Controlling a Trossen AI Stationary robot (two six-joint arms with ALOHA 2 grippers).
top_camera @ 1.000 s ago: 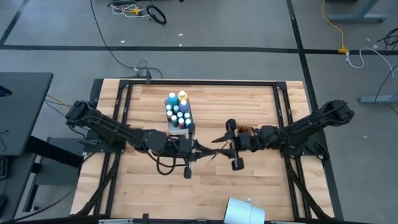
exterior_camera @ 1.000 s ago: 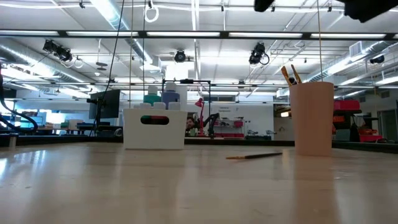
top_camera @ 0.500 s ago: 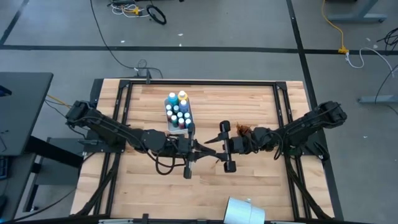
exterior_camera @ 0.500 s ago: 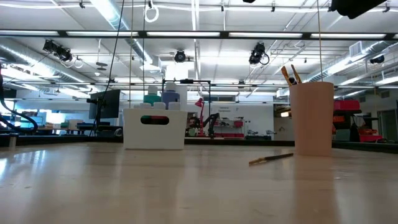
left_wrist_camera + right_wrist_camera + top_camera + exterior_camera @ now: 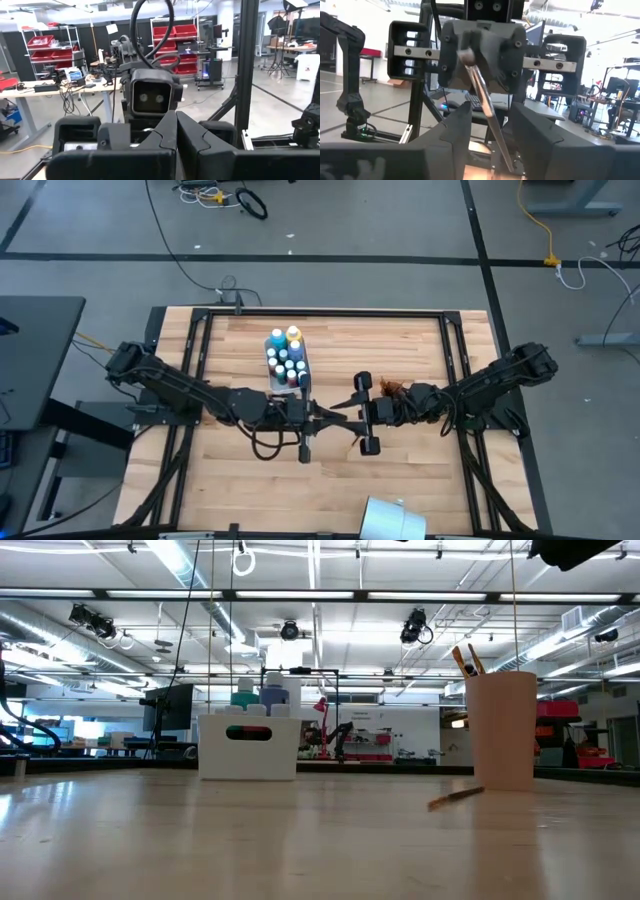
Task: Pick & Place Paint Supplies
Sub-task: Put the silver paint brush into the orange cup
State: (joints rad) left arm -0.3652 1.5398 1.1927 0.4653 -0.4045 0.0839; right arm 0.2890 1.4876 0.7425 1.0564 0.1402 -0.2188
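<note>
Grippers meet nose to nose over the middle of the table [image 5: 420,470]. The left gripper [image 5: 322,417] is clenched on a brush [image 5: 482,104], which slants up between the parted fingers of the right gripper [image 5: 348,419]. Paint bottles [image 5: 287,362] stand in a white caddy [image 5: 248,747] nearby. A tan cup [image 5: 499,730] holds two more brushes [image 5: 466,660].
</note>
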